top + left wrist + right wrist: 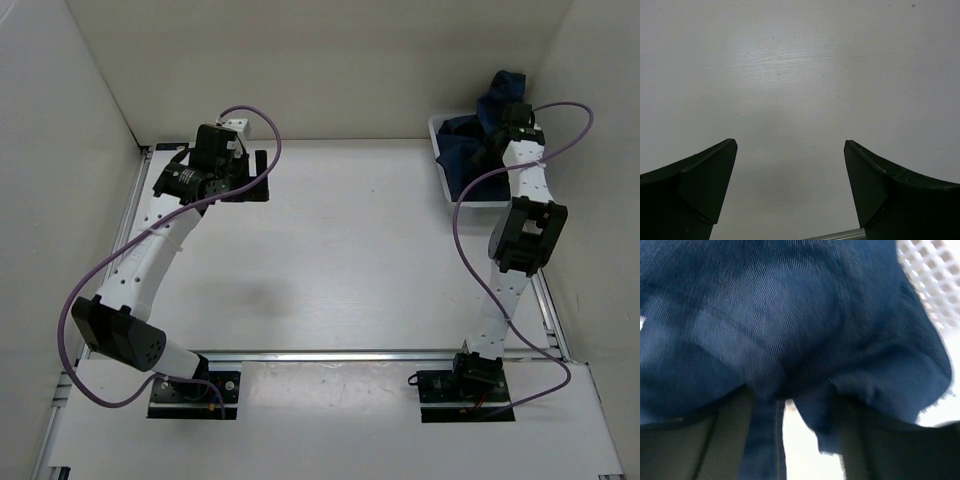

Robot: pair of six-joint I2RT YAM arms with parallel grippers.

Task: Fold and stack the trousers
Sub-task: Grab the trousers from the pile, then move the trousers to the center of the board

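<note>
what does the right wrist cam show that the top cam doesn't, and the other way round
Only the right wrist view: the jeans' weave and a stitched seam up close, with cloth hanging between the right end effector's spread fingers.
Only the top view: the left end effector, open above the table, and both arm bases.
Both: the jeans heaped in the white mesh basket, with the right end effector down in them.
</note>
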